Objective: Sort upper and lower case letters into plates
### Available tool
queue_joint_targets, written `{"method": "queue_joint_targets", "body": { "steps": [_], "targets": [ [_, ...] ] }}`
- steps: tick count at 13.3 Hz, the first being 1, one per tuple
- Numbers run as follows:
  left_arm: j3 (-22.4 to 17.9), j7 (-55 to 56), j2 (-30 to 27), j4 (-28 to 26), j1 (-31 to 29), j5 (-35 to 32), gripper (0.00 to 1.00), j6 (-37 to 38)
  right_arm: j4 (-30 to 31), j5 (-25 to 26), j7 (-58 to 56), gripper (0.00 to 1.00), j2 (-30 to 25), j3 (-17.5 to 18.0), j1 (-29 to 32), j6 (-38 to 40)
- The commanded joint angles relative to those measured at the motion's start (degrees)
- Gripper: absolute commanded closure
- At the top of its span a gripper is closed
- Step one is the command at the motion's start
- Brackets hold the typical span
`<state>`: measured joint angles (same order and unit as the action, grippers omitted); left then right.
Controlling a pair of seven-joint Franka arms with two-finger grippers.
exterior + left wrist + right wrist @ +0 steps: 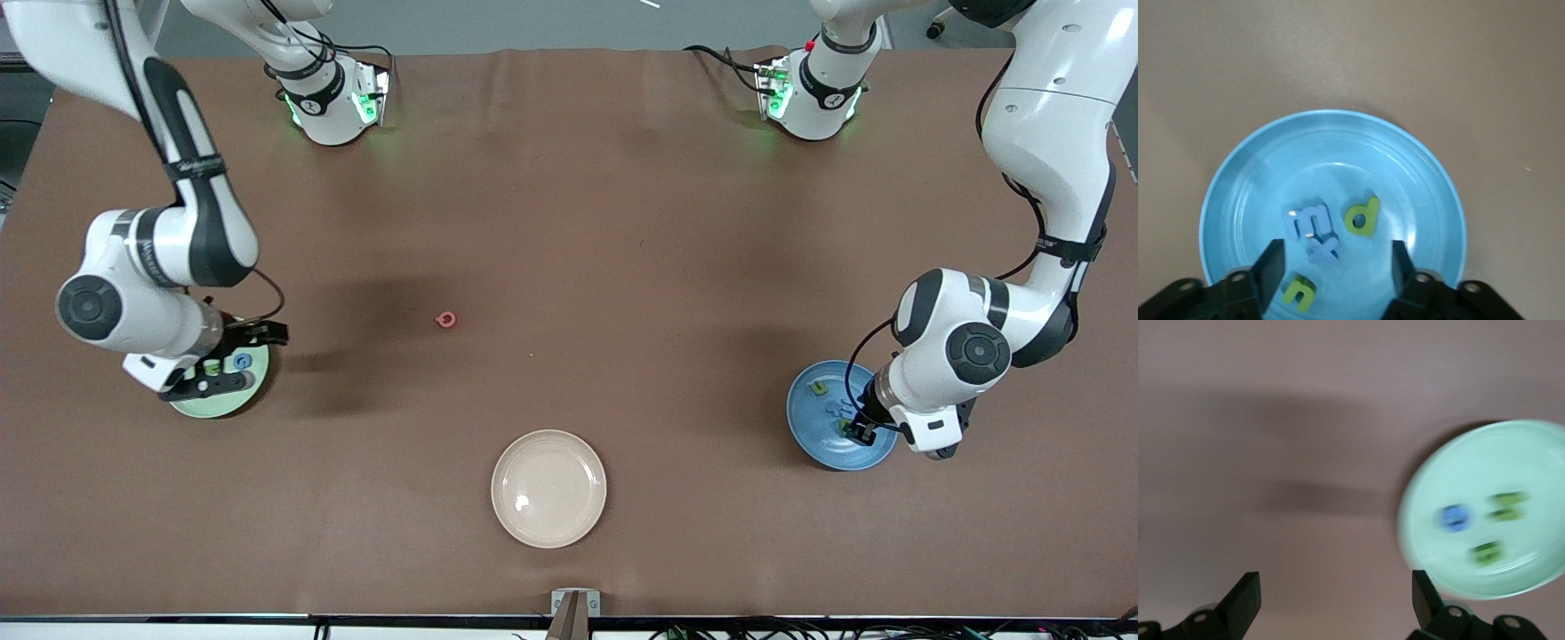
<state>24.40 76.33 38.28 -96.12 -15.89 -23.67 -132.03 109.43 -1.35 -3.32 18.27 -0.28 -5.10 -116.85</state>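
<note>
Evidently sorted by case: left gripper open, empty over blue plate; right gripper wide, empty beside green plate; red letter remains at cream plate's eleven o'clock

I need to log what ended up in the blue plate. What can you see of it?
The blue plate is round, shallow and glossy, plastic by its look, lying flat on the brown table toward the left arm's end. Four small letters lie in it: a green d, a blue m overlapping a blue x, and a green n. The left tool hangs over it, open, holding nothing.
</note>
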Motion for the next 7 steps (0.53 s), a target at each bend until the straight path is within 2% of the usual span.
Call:
{"method": "queue_joint_targets", "body": {
  "steps": [1, 5, 7],
  "targets": [
    [1.1, -4.1, -5.8, -0.5, 0.2, -1.0, 0.00, 4.2, 1.9, -4.8, 7.2, 0.00, -2.2, -0.5, -6.7, 0.6],
    [2.8, -22.5, -15.4, 1.1, -1.7, 0.0, 0.00, 15.8, 2.3, -5.4, 20.8, 0.00, -1.8, -0.7, -16.9, -3.0],
    [2.8, -32.3, -19.9, 2.3, -1.9, 2.2, 0.00, 20.3, 4.1, -5.4, 21.5, 0.00, -1.6, -0.7, -18.4, -7.1]
  ]
}}
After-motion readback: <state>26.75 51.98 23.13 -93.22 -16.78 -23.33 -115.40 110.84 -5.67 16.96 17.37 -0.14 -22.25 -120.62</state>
